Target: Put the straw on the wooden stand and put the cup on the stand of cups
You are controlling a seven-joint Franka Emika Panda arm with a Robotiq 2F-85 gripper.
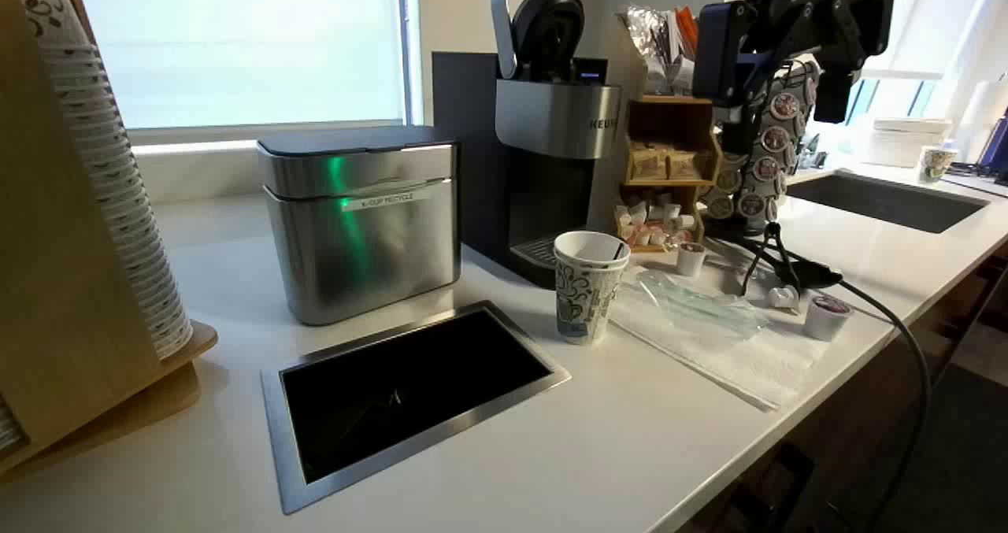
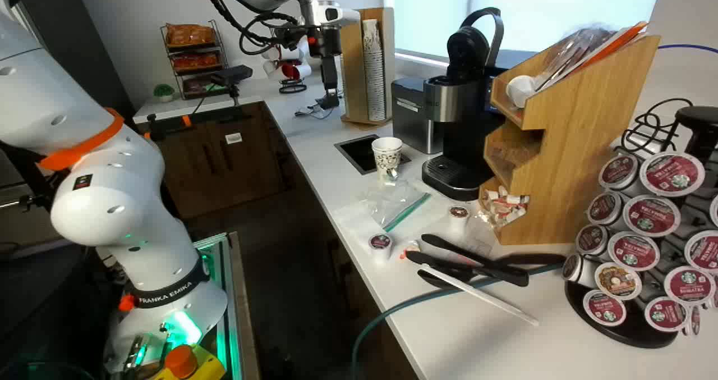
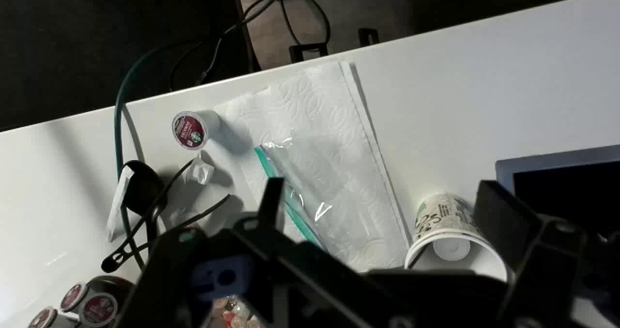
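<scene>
- Your long white bench (image 1: 622, 438) runs from near to far.
- Your big white arm (image 2: 132, 217) is on the left in an exterior view, up over the bench.
- The tall stand of cups (image 1: 87, 305) is at the left edge in an exterior view, with a high stack of paper cups (image 1: 134, 202).
- The coffee machine (image 1: 559, 116) has its top up.
- The wooden stand (image 2: 583, 144) is just right of the coffee machine in both exterior views.
- The steel box (image 1: 370, 242) is on its left.
- A metal-rimmed hole (image 1: 425, 438) is on the near side of the steel box.
- Your pincer (image 3: 380, 187) is in the air above the bench, its two fingers (image 3: 271, 204) wide apart.
- A paper towel (image 3: 315, 95) lies flat, with a see-through bag (image 1: 701, 305) on top.
- The cup (image 1: 583, 301) stands upright on the bench, between the hole and the paper towel.
- A small coffee pod (image 3: 191, 130) stands near the paper towel.
</scene>
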